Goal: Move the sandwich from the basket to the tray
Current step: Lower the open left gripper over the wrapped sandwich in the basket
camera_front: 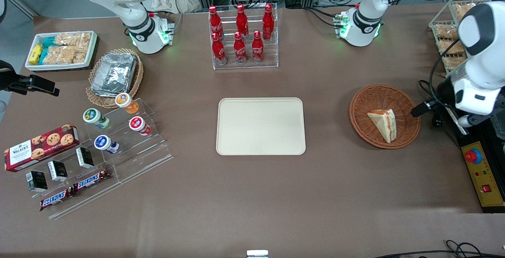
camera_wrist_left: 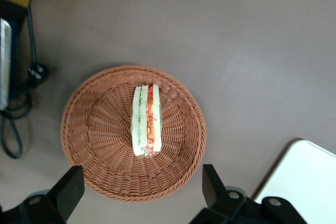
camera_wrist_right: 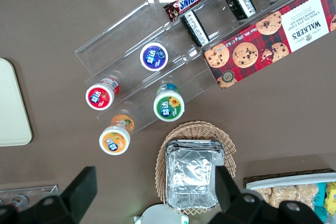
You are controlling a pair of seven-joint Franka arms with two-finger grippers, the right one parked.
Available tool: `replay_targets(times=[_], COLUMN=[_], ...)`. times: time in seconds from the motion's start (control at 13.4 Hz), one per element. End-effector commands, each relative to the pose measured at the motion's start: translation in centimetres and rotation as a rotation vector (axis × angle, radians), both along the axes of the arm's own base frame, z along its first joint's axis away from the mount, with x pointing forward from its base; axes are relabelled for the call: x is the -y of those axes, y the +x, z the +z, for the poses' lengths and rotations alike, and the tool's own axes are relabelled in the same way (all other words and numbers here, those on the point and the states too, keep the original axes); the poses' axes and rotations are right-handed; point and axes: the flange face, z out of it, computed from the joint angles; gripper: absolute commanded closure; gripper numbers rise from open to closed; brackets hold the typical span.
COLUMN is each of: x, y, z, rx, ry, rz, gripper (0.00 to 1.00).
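The sandwich [camera_front: 383, 124], a pale wedge with red and green filling, lies in the round reddish-brown basket [camera_front: 367, 96] toward the working arm's end of the table. In the left wrist view the sandwich [camera_wrist_left: 147, 120] sits in the middle of the basket [camera_wrist_left: 89, 129], seen from above. The cream-beige tray [camera_front: 260, 126] lies bare at the table's middle, and its corner shows in the left wrist view [camera_wrist_left: 307, 182]. My left gripper [camera_front: 424, 109] hangs above the table beside the basket. It is open and empty, with its fingers [camera_wrist_left: 68, 187] wide apart and clear of the rim.
A rack of red cola bottles [camera_front: 242, 37] stands farther from the camera than the tray. A yellow control box [camera_front: 483, 175] and cables [camera_wrist_left: 21, 108] lie by the basket. A tan basket of foil containers [camera_front: 114, 74], yogurt cups [camera_front: 126, 131] and a cookie box [camera_front: 39, 146] sit toward the parked arm's end.
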Motion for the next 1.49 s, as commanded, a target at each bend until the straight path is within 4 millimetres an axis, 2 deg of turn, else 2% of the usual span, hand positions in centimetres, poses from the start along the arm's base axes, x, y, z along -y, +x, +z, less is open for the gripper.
replay_targets(times=[0.0, 0.52, 0.82, 1.12, 1.41], x=[1.0, 0.7, 0.7, 0.3, 0.3], y=[-2.5, -4.1, -3.6, -4.2, -5.9], z=[-3.8, -10.1, -15.5, -17.3, -19.2], rx=[0.022, -0.034, -0.042, -0.029, -0.029], ry=[-0.006, 0.008, 0.023, 0.026, 0.027], rz=[0.048, 0.063, 0.117, 0.127, 0.128], gripper=[0.00, 0.00, 0.00, 0.00, 0.00])
